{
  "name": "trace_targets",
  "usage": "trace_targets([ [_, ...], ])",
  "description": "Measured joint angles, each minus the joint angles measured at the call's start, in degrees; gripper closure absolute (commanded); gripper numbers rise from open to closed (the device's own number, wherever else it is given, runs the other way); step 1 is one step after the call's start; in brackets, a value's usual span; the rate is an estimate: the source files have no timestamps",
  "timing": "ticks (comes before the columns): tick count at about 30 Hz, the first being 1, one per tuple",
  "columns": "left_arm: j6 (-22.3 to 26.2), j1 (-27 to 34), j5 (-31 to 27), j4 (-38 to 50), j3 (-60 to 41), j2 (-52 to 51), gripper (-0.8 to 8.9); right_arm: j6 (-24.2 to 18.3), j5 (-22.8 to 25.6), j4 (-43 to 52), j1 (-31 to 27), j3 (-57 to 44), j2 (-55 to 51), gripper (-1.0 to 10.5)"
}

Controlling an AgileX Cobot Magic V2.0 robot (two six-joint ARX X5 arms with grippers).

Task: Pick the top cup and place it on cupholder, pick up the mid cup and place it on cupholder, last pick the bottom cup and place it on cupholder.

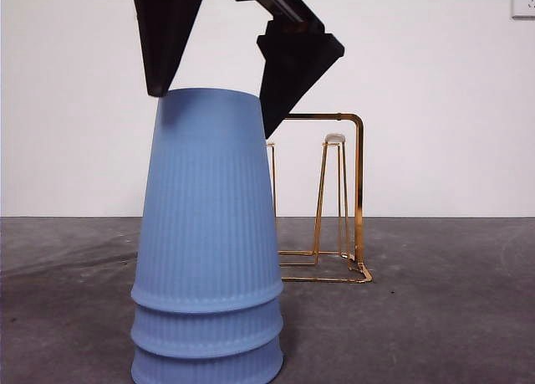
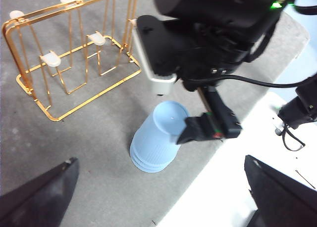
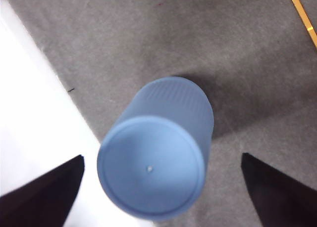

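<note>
above the stacked top cup [image 1: 209, 200] the right gripper [image 1: 213, 91] hovers spread, seemingly not touching; left gripper [image 2: 163, 187] wide apart.

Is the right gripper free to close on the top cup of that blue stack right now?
Probably yes. The right gripper hangs directly above the top cup, its open jaws set to either side of the cup's flat end. Nothing lies between them, the cupholder stands off to the side, and the left gripper waits well away.

right gripper [image 1: 213, 95] fingers straddle cup stack [image 1: 207, 258] top | cupholder [image 1: 334, 200] behind, apart | mat [image 1: 435, 317] beside stack open
</note>
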Motion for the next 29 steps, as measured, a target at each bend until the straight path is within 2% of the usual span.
trace_targets([
  [3, 0.0, -0.3, 0.0, 0.0, 0.0, -0.3, 2.84, 0.0, -0.1, 0.9, 0.0, 0.0, 0.2, 5.9],
  [7, 0.0, -0.6, 0.0, 0.0, 0.0, -0.5, 2.84, 0.1, -0.3, 0.9, 0.0, 0.0, 0.2, 6.0],
  [12, 0.0, -1.3, 0.0, -0.1, 0.0, -1.0, 2.84, 1.2, -0.4, 0.7, 0.1, 0.1, 0.2, 7.0],
  [21, 0.0, -1.8, 0.0, -0.1, 0.0, -1.9, 2.84, 3.1, 0.0, -1.6, 0.1, 1.1, 0.2, 7.0],
  [29, 0.0, -2.0, 0.0, -0.1, 0.0, -3.1, 2.84, 4.6, 0.1, -6.2, 0.9, 6.8, 0.3, 7.0],
])
